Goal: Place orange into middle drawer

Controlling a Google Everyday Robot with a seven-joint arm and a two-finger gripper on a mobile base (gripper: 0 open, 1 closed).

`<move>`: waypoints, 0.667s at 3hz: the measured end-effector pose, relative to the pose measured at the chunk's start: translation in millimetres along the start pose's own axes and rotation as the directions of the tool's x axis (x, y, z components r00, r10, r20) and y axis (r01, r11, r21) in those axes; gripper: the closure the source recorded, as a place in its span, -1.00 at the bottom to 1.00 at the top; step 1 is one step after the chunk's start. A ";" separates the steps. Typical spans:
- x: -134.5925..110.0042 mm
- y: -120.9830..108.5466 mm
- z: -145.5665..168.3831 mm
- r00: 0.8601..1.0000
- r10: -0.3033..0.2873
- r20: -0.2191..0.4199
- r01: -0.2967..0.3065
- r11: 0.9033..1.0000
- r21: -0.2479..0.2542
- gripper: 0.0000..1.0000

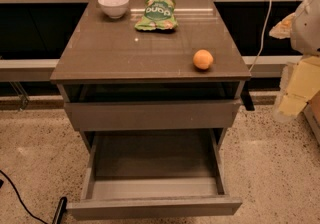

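The orange (pixel 203 59) sits on the top of the grey-brown cabinet (pixel 130 48), near its front right corner. The middle drawer (pixel 155 207) is pulled far out below, with nothing showing on its pale grey floor. My gripper (pixel 296 89) shows as pale yellow parts at the right edge of the camera view, under the white arm (pixel 307 23). It hangs right of the cabinet, apart from the orange, well above the height of the cabinet's top.
A white bowl (pixel 113 5) and a green snack bag (pixel 156 14) stand at the back of the cabinet top. The upper drawer front (pixel 150 114) stands slightly out. A black cable (pixel 20 200) lies on the speckled floor at left.
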State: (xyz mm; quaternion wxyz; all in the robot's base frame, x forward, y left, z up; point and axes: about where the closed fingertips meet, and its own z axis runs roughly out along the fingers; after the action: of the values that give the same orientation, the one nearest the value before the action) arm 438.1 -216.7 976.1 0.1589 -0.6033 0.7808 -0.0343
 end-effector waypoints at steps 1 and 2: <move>0.0 0.0 0.0 1.000 0.000 0.000 0.000 1.000 0.000 -1.00; -10.0 -21.6 9.9 1.000 -0.021 0.003 0.021 0.999 0.029 -1.00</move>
State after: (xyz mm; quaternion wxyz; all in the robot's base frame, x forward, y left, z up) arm 463.3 -211.6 974.1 0.1686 -0.6091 0.7735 -0.0465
